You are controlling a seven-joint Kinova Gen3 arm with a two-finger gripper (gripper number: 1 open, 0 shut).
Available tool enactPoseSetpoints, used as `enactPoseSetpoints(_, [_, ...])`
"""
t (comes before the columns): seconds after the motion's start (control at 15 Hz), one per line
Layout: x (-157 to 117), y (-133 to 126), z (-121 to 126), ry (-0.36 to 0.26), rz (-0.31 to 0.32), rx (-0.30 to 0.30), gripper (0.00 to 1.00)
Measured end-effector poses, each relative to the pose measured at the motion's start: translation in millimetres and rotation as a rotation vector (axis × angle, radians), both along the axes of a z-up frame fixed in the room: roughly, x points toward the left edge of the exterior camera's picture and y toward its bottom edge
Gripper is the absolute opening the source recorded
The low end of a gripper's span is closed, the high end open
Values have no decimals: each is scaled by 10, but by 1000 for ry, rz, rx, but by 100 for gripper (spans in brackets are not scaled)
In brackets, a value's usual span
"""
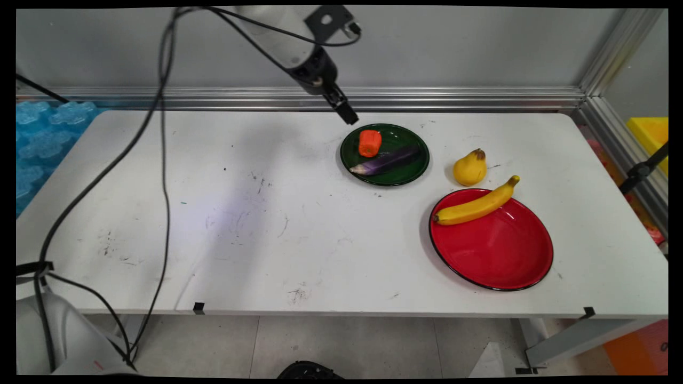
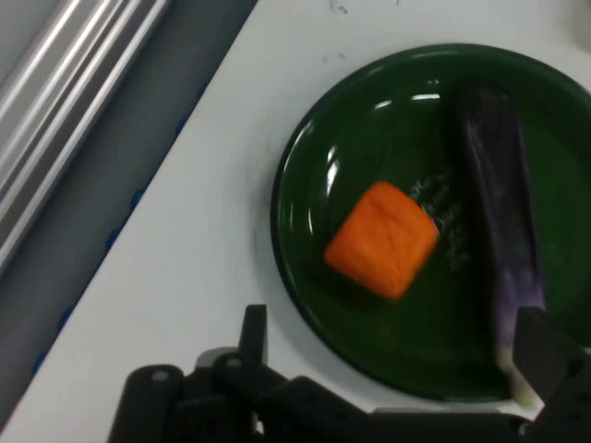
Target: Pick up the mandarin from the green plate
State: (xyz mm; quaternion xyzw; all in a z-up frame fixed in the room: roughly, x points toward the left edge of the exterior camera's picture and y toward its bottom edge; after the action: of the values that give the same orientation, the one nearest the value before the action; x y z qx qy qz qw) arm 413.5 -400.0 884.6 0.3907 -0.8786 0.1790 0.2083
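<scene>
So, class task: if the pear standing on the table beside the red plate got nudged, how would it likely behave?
The pear stands upright on a rounded base, so it would probably tip. Its smooth, round body suggests it would then roll, perhaps against the red plate. It looks rigid, likely keeping its shape.

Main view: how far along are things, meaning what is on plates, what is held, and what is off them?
Looks done: the orange pepper and the eggplant lie on the green plate; the banana lies across the red plate's far rim. In hand: nothing; the gripper hangs by the green plate, fingers open. Left: the pear, on the table between the plates.
</scene>
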Motion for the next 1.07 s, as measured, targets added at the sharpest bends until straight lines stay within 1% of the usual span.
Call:
enactPoseSetpoints(0.2, [-96,-255,-202,-11,-36,16,100])
enactPoseSetpoints(0.47, [-201,-517,-446,-19,-76,44,100])
enactPoseSetpoints(0.73, [-278,-719,-664,-28,-112,75,100])
enactPoseSetpoints(1.07, [-348,-902,-866,-40,-144,106,100])
